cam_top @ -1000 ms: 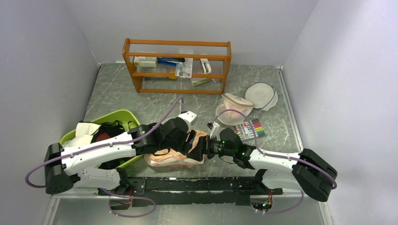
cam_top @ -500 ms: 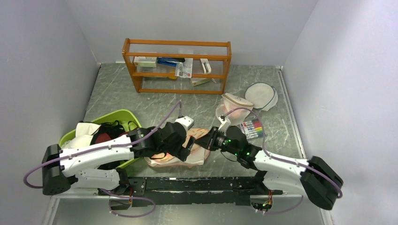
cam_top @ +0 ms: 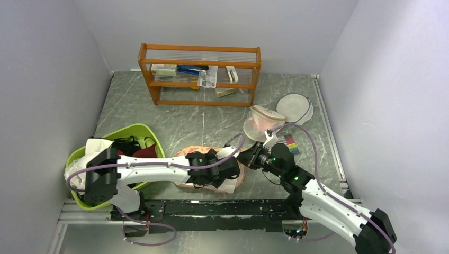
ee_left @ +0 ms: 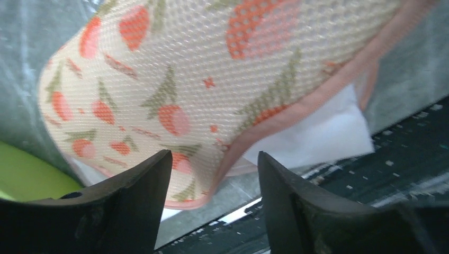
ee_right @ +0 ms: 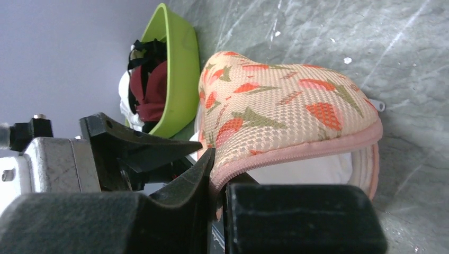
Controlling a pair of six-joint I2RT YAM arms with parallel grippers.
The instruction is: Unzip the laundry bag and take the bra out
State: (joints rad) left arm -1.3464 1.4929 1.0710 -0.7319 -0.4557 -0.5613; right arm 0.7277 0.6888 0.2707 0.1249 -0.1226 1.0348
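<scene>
The peach flower-print laundry bag (cam_top: 191, 153) lies near the table's front edge, unzipped, with its top flap (ee_right: 280, 111) raised. My right gripper (ee_right: 219, 177) is shut on the pink zip edge of that flap, at the bag's right end (cam_top: 247, 157). Under the flap the white bra (ee_right: 304, 169) shows inside, and it also sticks out of the near opening (ee_left: 323, 132). My left gripper (ee_left: 214, 156) stands open at the bag's near edge (cam_top: 225, 172), a finger on each side of the flap's rim, gripping nothing.
A green basin (cam_top: 127, 132) with a dark maroon bra (ee_right: 153, 90) and white cloths sits at the left. A wooden rack (cam_top: 200, 74) stands at the back. White mesh bags (cam_top: 265, 119), a mesh disc (cam_top: 294, 107) and markers (cam_top: 290, 142) lie at the right. A black rail (cam_top: 212, 209) runs along the near edge.
My right gripper has shut on the bag's zip edge and raised the flap to the right. My left arm has come down lower over the bag's near part.
</scene>
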